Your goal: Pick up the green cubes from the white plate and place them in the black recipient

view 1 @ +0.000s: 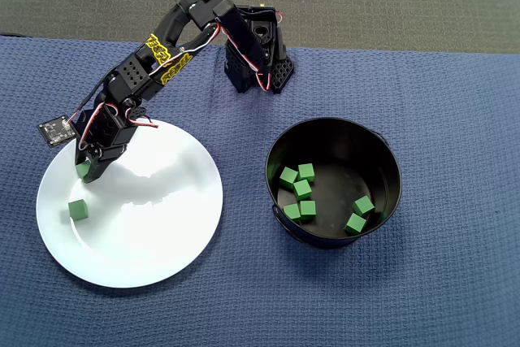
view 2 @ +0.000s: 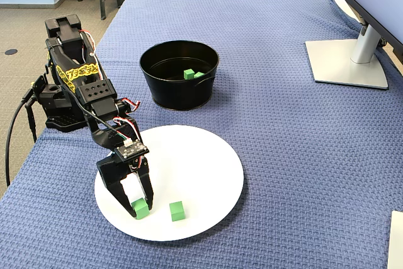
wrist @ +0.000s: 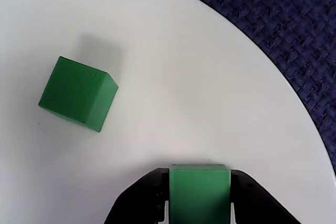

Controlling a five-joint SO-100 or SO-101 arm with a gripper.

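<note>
My gripper (wrist: pixel 199 182) (view 1: pixel 84 171) (view 2: pixel 140 209) is shut on a green cube (wrist: pixel 199 192) (view 1: pixel 83 170) (view 2: pixel 141 208), both black jaws pressed flat against its sides, low over the left part of the white plate (view 1: pixel 154 233) (wrist: pixel 184 77) (view 2: pixel 201 174). A second green cube (view 1: pixel 77 210) (wrist: pixel 77 93) (view 2: pixel 177 210) lies loose on the plate close by. The black recipient (view 1: pixel 382 160) (view 2: pixel 179 89) stands to the plate's right in the overhead view and holds several green cubes (view 1: pixel 302 188) (view 2: pixel 189 74).
The arm's base (view 1: pixel 260 62) (view 2: pixel 56 102) sits at the table's edge on a blue woven cloth (view 1: pixel 455 282) (view 2: pixel 302 143). A monitor stand (view 2: pixel 349 61) occupies the far right corner in the fixed view.
</note>
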